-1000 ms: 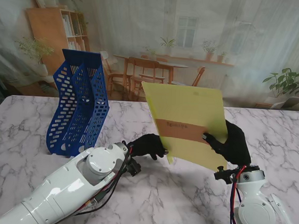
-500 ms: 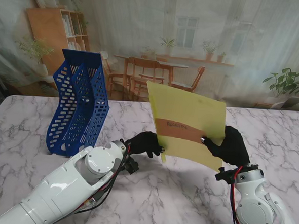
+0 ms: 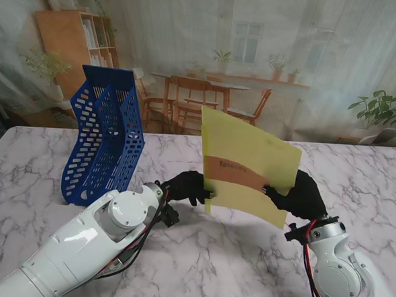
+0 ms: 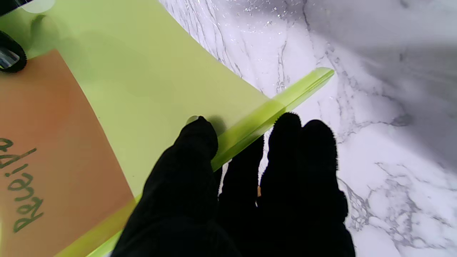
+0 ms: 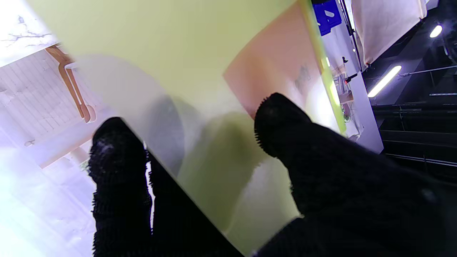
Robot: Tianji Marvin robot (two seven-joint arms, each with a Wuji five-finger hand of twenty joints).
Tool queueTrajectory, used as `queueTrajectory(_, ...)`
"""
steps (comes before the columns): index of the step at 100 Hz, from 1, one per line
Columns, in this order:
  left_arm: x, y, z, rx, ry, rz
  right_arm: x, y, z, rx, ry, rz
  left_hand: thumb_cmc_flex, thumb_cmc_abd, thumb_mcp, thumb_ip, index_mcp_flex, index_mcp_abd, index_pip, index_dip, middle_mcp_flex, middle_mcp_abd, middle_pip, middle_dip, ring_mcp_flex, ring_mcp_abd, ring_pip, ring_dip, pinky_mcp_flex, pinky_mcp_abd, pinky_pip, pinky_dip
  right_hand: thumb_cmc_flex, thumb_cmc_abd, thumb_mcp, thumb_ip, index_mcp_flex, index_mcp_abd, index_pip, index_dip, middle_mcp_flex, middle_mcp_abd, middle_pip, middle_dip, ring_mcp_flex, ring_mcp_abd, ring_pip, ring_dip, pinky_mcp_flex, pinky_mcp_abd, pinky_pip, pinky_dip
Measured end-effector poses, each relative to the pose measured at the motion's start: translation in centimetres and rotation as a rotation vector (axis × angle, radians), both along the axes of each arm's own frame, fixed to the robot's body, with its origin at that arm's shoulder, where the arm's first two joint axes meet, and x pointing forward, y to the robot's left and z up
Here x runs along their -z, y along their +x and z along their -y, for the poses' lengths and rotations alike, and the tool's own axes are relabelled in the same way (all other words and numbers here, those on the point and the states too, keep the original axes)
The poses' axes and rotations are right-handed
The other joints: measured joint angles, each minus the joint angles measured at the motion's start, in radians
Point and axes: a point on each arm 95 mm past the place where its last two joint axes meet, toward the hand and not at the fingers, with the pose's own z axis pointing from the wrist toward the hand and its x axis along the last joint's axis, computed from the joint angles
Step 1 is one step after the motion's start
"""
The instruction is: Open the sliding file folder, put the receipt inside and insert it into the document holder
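The yellow-green file folder (image 3: 248, 158) is held upright off the table between both hands, with the orange receipt (image 3: 233, 171) showing through it. My left hand (image 3: 189, 187) pinches the folder's near left edge by the slide bar (image 4: 271, 109), thumb on the sheet. My right hand (image 3: 301, 195) grips the right edge, thumb in front and fingers behind. The receipt (image 4: 53, 160) bears green handwriting. In the right wrist view the folder (image 5: 171, 53) fills only the middle of the picture. The blue document holder (image 3: 106, 137) stands at the far left of the table.
The white marble table (image 3: 231, 258) lies beneath the folder. A printed room backdrop stands behind the table's far edge.
The folder has turned more upright and shifted slightly left, toward the holder. Both hands moved with it and kept their hold.
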Motion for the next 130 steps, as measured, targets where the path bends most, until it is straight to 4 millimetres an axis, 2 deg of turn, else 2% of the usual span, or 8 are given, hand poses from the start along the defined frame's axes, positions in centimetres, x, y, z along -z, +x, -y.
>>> queueTrajectory(40, -0.55, 0.07, -0.17, 0.01, 0.001, 0.007, 0.09, 0.03, 0.26, 0.01, 0.067, -0.006, -0.002, -0.001, 0.001, -0.009, -0.003, 0.003, -0.027, -0.015, 0.01, 0.009, -0.003, 0.028, 0.011, 0.009, 0.018, 0.036, 0.008, 0.014, 0.012, 0.0, -0.003, 0.0, 0.0, 0.0, 0.0, 0.0, -0.001, 0.0, 0.0, 0.0, 0.0, 0.001, 0.0, 0.0, 0.001, 0.009, 0.0, 0.0, 0.006, 0.003)
queueTrajectory(48, -0.55, 0.06, -0.14, 0.014, 0.002, 0.004, 0.13, -0.1, 0.4, 0.01, 0.075, -0.006, -0.028, -0.01, 0.09, -0.053, -0.034, -0.008, -0.068, -0.015, 0.004, 0.005, -0.027, 0.049, 0.008, 0.007, 0.019, 0.045, 0.004, 0.014, 0.013, 0.0, -0.003, -0.001, -0.008, 0.0, 0.0, 0.0, -0.001, 0.0, 0.0, 0.0, 0.0, 0.001, 0.0, 0.0, 0.001, 0.009, 0.0, 0.0, 0.006, 0.003)
queueTrajectory(65, -0.51, -0.08, 0.01, 0.037, 0.008, -0.018, 0.22, -0.35, 0.6, 0.013, 0.09, -0.011, -0.094, -0.011, 0.291, -0.082, -0.078, -0.023, -0.092, 0.056, -0.066, -0.001, -0.025, 0.063, -0.041, 0.013, 0.019, 0.063, -0.039, 0.012, 0.011, 0.0, -0.003, -0.001, -0.015, 0.0, 0.001, 0.0, -0.001, 0.0, 0.0, 0.0, 0.0, 0.001, 0.0, 0.0, 0.0, 0.009, 0.0, 0.0, 0.006, 0.003)
queueTrajectory(73, -0.51, -0.11, 0.0, 0.048, 0.007, -0.032, 0.19, -0.39, 0.6, 0.012, 0.097, -0.013, -0.085, -0.012, 0.278, -0.08, -0.116, -0.035, -0.016, 0.13, -0.09, 0.002, -0.021, 0.064, -0.043, 0.011, 0.019, 0.063, -0.045, 0.012, 0.011, 0.001, -0.003, -0.001, -0.015, 0.0, 0.001, 0.0, -0.001, 0.0, 0.0, 0.0, 0.0, 0.001, 0.0, 0.0, 0.0, 0.009, 0.0, 0.0, 0.006, 0.003)
queueTrajectory(81, -0.54, -0.08, -0.05, 0.05, 0.006, -0.039, 0.14, -0.41, 0.59, 0.012, 0.1, -0.013, -0.061, -0.008, 0.126, -0.038, -0.165, -0.04, 0.074, 0.191, -0.105, 0.013, -0.001, 0.048, -0.053, 0.008, 0.019, 0.064, -0.056, 0.006, 0.01, 0.011, -0.003, -0.001, -0.015, 0.0, 0.001, 0.0, -0.001, 0.001, 0.0, 0.0, 0.0, 0.001, 0.0, 0.0, -0.002, 0.009, 0.0, 0.0, 0.006, 0.003)
queueTrajectory(93, -0.56, 0.0, -0.23, 0.045, 0.007, -0.042, 0.05, -0.45, 0.68, 0.015, 0.106, -0.011, -0.064, -0.01, 0.039, -0.037, -0.177, -0.04, 0.125, 0.239, -0.114, 0.01, 0.013, 0.036, -0.055, 0.008, 0.019, 0.074, -0.058, 0.006, 0.01, 0.013, 0.002, -0.001, -0.015, 0.0, 0.002, 0.0, -0.001, 0.002, 0.0, 0.0, 0.0, 0.001, 0.0, 0.0, -0.004, 0.007, 0.0, 0.0, 0.006, 0.003)
queueTrajectory(105, -0.54, 0.05, -0.41, 0.038, 0.011, -0.036, 0.07, -0.52, 0.75, 0.017, 0.111, -0.012, -0.063, -0.01, 0.033, -0.037, -0.177, -0.05, 0.126, 0.224, -0.114, 0.025, 0.038, 0.036, -0.055, 0.008, 0.019, 0.076, -0.058, 0.006, 0.01, 0.013, 0.002, -0.001, -0.015, 0.0, 0.002, 0.0, -0.001, 0.002, 0.0, 0.0, 0.0, 0.001, 0.0, 0.0, -0.006, 0.003, -0.001, 0.0, 0.006, 0.003)
queueTrajectory(130, -0.54, 0.13, -0.49, 0.009, 0.016, -0.009, 0.14, -0.58, 0.66, 0.018, 0.126, -0.017, -0.06, -0.009, 0.041, -0.043, -0.106, -0.057, 0.061, 0.075, -0.056, 0.023, 0.026, 0.149, -0.023, 0.007, 0.044, 0.098, -0.026, 0.005, 0.024, 0.015, 0.002, -0.001, -0.015, 0.0, 0.002, 0.0, -0.001, 0.002, 0.0, 0.0, 0.0, 0.001, 0.0, 0.0, -0.007, 0.001, -0.001, 0.0, 0.005, 0.003)
